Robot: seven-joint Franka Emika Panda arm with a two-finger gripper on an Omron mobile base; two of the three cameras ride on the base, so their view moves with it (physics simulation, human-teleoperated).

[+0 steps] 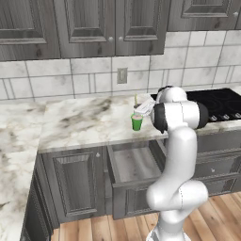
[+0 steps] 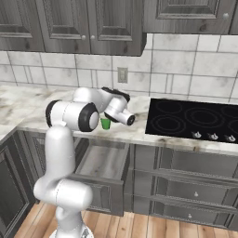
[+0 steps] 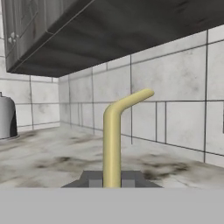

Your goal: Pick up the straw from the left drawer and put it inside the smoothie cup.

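Observation:
My gripper (image 3: 112, 179) is shut on the straw (image 3: 112, 144), a pale yellow stick with a bent tip that rises from between the dark fingertips (image 3: 93, 179). In the left base view the gripper (image 1: 139, 109) hovers just above the smoothie cup (image 1: 136, 123), a small green cup near the counter's front edge, and the straw (image 1: 136, 100) pokes up behind the hand. The arm hides the straw's lower end. The smoothie cup (image 2: 105, 123) peeks out under my forearm. Below the counter the left drawer (image 1: 134, 164) (image 2: 104, 160) stands pulled open.
A black cooktop (image 1: 219, 103) (image 2: 190, 118) lies to the right of the cup. Upper cabinets (image 1: 89, 26) hang over the tiled wall with an outlet (image 1: 122, 75). A grey canister (image 3: 6, 118) stands far left on the counter. The marble counter (image 1: 80, 120) stretches left.

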